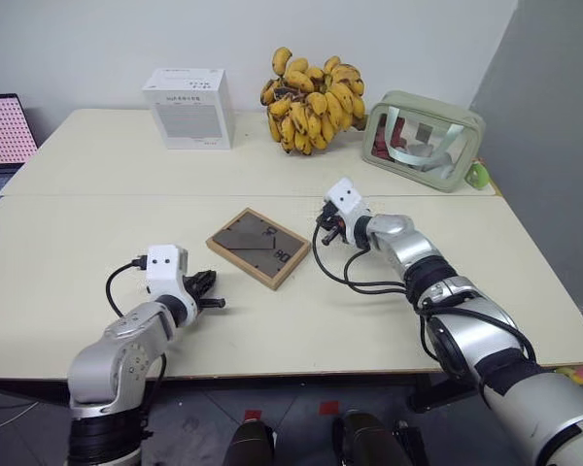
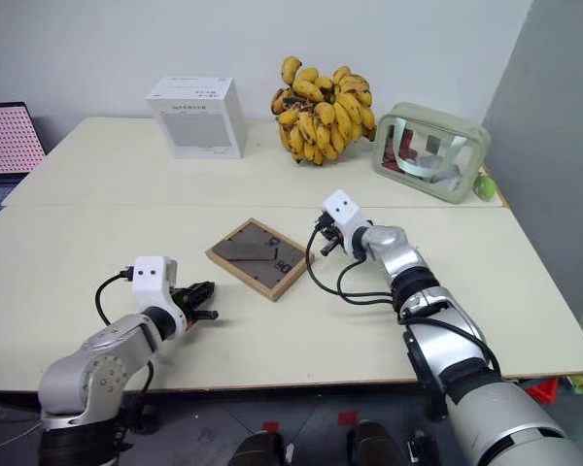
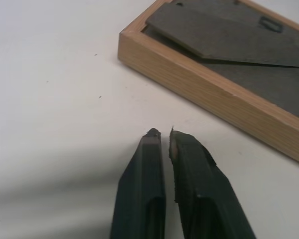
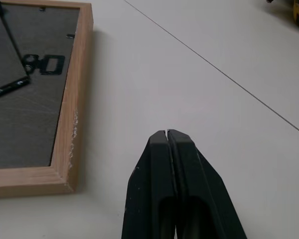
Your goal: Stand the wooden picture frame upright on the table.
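One frame (image 1: 258,247) lies flat, picture side down, near the middle of the table (image 1: 97,252), its dark back panel and stand flap facing up; it has not been raised, so the whole task of standing it upright remains. The left pincer (image 1: 212,291) rests low near the frame's left corner, fingers pressed together and holding nothing. The right pincer (image 1: 323,222) sits just beside the frame's right edge, likewise closed and empty. Neither touches the wood. Along the far edge of the table stand one white box (image 1: 188,107), one bunch of bananas (image 1: 314,100) and one clear pouch (image 1: 424,140).
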`<action>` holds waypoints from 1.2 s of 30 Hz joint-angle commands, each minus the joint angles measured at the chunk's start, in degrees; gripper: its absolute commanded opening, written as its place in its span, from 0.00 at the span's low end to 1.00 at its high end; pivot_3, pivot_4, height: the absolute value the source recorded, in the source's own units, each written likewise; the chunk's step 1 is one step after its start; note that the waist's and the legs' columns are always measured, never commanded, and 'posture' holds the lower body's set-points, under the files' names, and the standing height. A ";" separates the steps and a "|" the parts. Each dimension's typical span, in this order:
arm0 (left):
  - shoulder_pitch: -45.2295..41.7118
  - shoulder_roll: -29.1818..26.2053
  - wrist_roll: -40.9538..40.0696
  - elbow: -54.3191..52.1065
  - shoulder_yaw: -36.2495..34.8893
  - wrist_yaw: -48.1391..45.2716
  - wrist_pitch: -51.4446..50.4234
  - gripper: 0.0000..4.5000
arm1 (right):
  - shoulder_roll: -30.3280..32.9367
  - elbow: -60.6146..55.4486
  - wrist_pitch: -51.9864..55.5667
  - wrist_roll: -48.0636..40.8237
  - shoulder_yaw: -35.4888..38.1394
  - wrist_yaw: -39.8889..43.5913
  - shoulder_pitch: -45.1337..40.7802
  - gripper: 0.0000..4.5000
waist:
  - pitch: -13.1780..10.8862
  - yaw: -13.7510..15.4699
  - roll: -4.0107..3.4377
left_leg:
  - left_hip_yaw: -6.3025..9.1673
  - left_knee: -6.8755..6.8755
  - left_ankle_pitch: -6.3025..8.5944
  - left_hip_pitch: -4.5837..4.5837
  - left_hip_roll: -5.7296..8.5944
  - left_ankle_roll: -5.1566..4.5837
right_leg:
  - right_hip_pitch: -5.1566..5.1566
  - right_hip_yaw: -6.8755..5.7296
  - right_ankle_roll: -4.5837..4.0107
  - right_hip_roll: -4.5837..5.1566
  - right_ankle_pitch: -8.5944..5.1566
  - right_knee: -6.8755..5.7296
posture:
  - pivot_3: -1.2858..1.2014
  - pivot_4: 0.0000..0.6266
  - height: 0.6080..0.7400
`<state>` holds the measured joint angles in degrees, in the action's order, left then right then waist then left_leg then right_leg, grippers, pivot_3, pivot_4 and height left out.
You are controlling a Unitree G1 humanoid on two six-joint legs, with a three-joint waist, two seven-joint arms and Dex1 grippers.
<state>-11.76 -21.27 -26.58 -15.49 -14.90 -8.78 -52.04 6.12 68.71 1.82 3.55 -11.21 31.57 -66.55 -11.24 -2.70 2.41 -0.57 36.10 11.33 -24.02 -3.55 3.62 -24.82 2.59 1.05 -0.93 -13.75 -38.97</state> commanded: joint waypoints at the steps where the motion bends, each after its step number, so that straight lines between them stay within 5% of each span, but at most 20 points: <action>1: -2.42 1.74 1.80 0.30 1.54 1.84 1.65 0.01 | -2.05 3.58 -3.38 3.76 -1.16 -3.55 -2.01 0.00 | 0.00 -0.05 0.00 | 0.00 0.00 0.00 0.00 -0.01 0.00 | 0.00 0.00 0.00 0.00 0.00 0.00 | 0.52 0.24 1.00; 8: -7.85 2.56 5.40 8.00 7.06 -0.12 3.11 0.01 | -6.11 3.27 -4.70 3.90 -0.38 2.35 -1.68 0.00 | 0.00 -0.16 0.00 | 0.09 -0.01 0.00 0.13 -0.01 0.00 | 0.14 -0.08 0.00 -0.02 0.00 -0.03 | 0.52 0.24 1.00; 12: -9.78 -1.03 6.74 9.24 12.22 -5.90 1.60 0.01 | -4.97 -3.36 -1.72 2.29 -0.76 12.56 1.80 0.00 | 0.00 0.03 0.00 | 0.22 0.03 0.00 0.20 0.02 0.01 | 0.33 -0.20 0.01 -0.01 0.00 0.00 | 0.52 0.24 1.00; 22: -9.89 -10.16 3.90 -0.22 24.01 -20.74 -7.95 0.01 | 8.71 -54.68 19.99 0.78 -7.84 28.19 27.11 0.00 | 0.04 0.98 -0.08 | 0.31 -0.03 0.02 0.24 0.07 0.04 | 0.47 -0.26 0.01 0.03 -0.04 0.11 | 0.52 0.24 1.00; 28: -7.62 -14.96 5.11 -2.26 25.78 -24.55 -9.96 0.01 | 17.57 -70.64 28.92 -1.05 -6.03 29.61 34.64 0.00 | 0.06 0.86 -0.12 | 0.27 0.00 0.02 0.39 0.07 0.04 | 0.53 -0.23 0.01 0.04 -0.07 0.12 | 0.52 0.24 1.00; 33: -3.70 -23.74 5.72 -1.46 22.70 -29.97 -7.66 0.01 | 26.69 -66.35 21.04 2.92 -3.17 24.41 37.77 0.00 | 0.07 0.80 -0.10 | 0.23 -0.01 0.02 0.66 0.07 0.04 | 0.72 -0.17 -0.37 0.04 -0.29 0.16 | 0.52 0.24 1.00; 36: -2.28 -27.48 5.49 0.44 20.33 -34.48 -1.67 0.01 | 26.75 -63.43 20.17 1.83 -0.34 20.47 37.11 0.00 | 0.08 -0.19 -0.12 | 0.05 -0.09 0.03 0.78 0.06 0.03 | 0.73 -0.02 -0.40 0.05 -0.31 0.18 | 0.52 0.24 1.00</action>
<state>-15.77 -47.11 -21.76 -17.70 6.18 -40.65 -55.70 33.10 4.59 23.25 5.71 -13.85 54.68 -28.82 -11.16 -2.90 2.30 -0.51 35.99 11.37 -23.23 -3.53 3.65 -24.10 2.55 0.64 -0.90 -14.06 -38.78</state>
